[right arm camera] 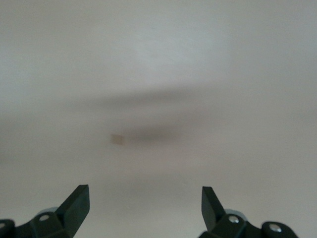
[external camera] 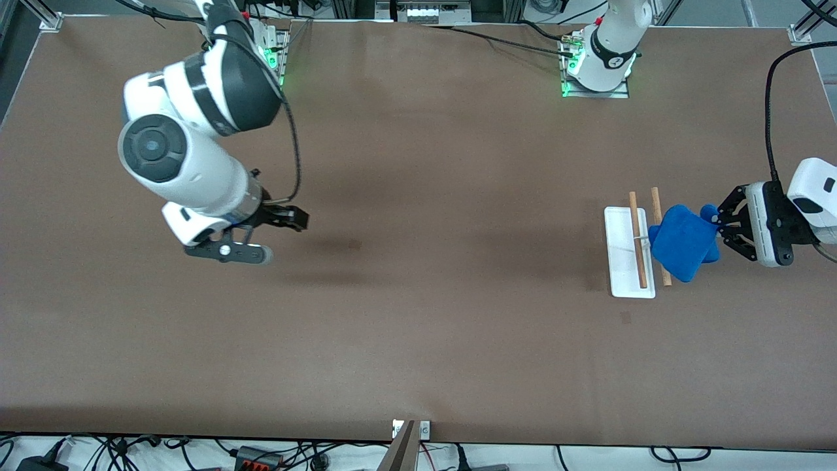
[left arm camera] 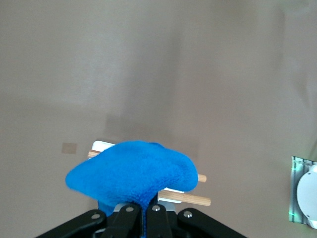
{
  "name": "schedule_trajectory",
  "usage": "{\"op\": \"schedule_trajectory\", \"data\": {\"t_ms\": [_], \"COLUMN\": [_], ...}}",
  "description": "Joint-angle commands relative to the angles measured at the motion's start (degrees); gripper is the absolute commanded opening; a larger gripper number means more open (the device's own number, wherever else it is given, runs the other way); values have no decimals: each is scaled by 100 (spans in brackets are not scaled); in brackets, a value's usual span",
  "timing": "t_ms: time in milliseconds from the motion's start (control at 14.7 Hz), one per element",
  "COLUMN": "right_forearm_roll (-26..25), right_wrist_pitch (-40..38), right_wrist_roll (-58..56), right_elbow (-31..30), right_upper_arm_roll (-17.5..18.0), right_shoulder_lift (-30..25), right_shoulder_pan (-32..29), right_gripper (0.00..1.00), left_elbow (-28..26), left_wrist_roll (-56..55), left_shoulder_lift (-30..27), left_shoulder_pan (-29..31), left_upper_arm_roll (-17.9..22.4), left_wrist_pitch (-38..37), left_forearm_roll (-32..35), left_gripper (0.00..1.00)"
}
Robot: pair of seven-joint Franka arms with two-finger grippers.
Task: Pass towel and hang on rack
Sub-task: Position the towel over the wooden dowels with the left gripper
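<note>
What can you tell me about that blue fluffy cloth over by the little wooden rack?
The small royal-blue fuzzy towel looks soft and plush, bunched into a rumpled lump. The left claw is shut on one end of it, holding it up over the white-based rack with two light-brown wooden rods, at the left arm's end of the table. It covers part of one rod; whether it touches cannot be told.

White arms, blk joints & grippers

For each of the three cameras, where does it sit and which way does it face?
Front view: high across the table, facing both arms; left end effector holds the fuzzy royal-blue towel over the white rack with wooden rods.
Left wrist view: on the left wrist, facing towel and rack; shared with front.
Right wrist view: facing bare table; open right end effector.
</note>
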Motion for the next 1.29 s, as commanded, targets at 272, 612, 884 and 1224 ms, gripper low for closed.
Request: {"op": "schedule_trajectory", "data": {"t_ms": [272,612,884,1224], "right_forearm_roll": [-116,-99,-107,-55], "right_wrist_pitch": [-760,-434,-452,-460], "right_wrist_roll": [181,41,-1021,-2058], "right_elbow": [-73,-38,-38,164], "right_upper_arm_roll": [-111,-137,-155,-287], "right_shoulder_lift": [-33,-94,-156,-191], "right_shoulder_pan": [75,-345,-820,-1488], "right_gripper": [100,100,100,100], "left_elbow": [52,-501,-994,-994], "left_wrist_roll": [-39,-1399,-2489,-2967], "left_shoulder_lift": [128,-108,-443,-487], "left_shoulder_pan": [132,18,-281,-185], "left_upper_arm_roll": [-36,-159,-194,-212], "left_wrist_pitch": [594,982,904,464], "left_forearm_roll": [401,1183,1422,1360], "left_gripper": [0,0,0,0]}}
